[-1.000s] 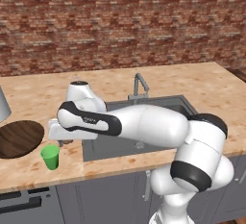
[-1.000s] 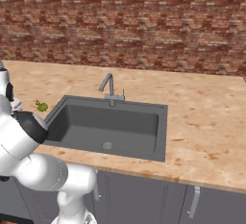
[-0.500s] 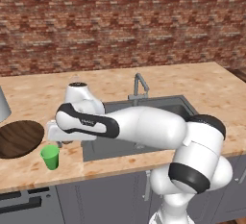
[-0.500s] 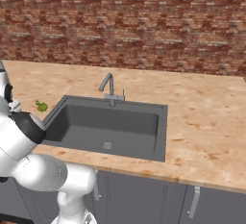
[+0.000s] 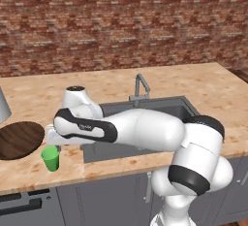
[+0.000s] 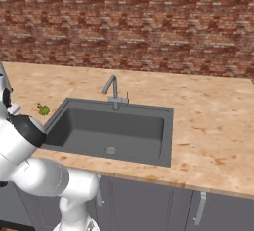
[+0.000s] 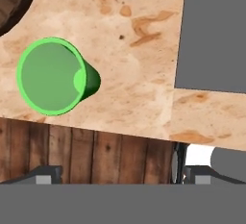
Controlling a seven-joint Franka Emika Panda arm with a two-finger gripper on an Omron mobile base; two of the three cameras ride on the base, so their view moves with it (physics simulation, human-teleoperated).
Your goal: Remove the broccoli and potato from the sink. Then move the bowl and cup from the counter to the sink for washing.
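Gripper [image 7: 115, 172] spread above upright, empty cup [image 7: 53, 76] on counter [image 7: 139, 50].

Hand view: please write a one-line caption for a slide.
Green cup upright on the counter, seen from above, beside the sink.

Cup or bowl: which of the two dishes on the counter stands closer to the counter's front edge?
The bright green cup; it stands upright beside the front edge, while the wide brown bowl lies farther back, to its left.

no readable text, labels, brands, numbers or signs anywhere, small dark marking on the robot arm too blurred to read
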